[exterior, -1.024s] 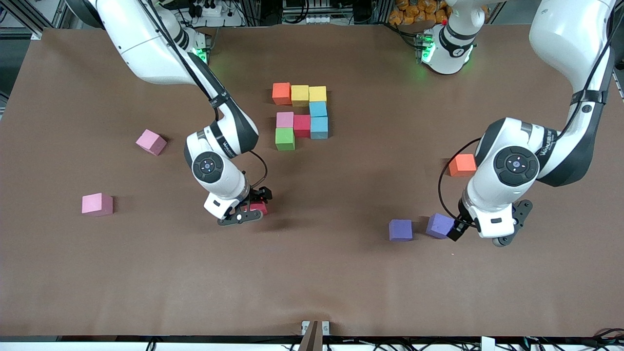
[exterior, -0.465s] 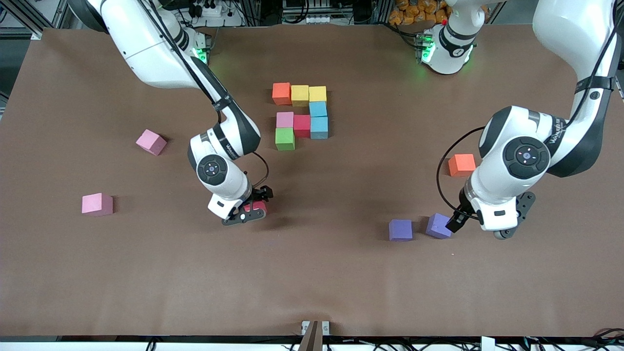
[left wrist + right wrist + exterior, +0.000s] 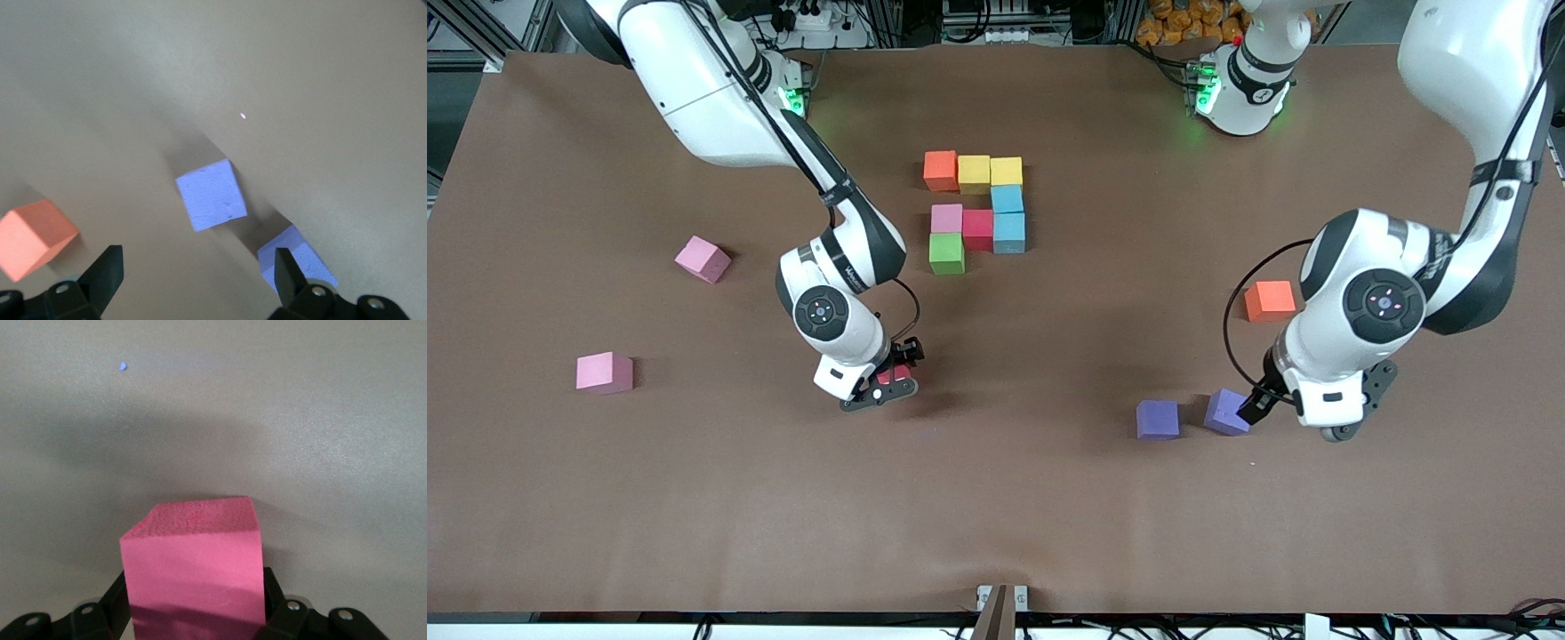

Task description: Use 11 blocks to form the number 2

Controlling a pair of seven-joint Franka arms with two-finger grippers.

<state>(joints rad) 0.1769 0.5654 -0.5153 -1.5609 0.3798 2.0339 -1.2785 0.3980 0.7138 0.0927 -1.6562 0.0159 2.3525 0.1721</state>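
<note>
Right jaws (image 3: 889,380) newly clamped on red block (image 3: 193,570); left jaws (image 3: 197,277) apart well above purple blocks (image 3: 1227,412).

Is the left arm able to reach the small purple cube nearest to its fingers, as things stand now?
Probably yes. The left gripper is open, well above that small matte purple cube. Nothing blocks it; the second purple cube sits apart.

High front camera facing both arm bases across the table (image 3: 1049,498), two wrist cameras close over it, each sharing blocks with the front view
</note>
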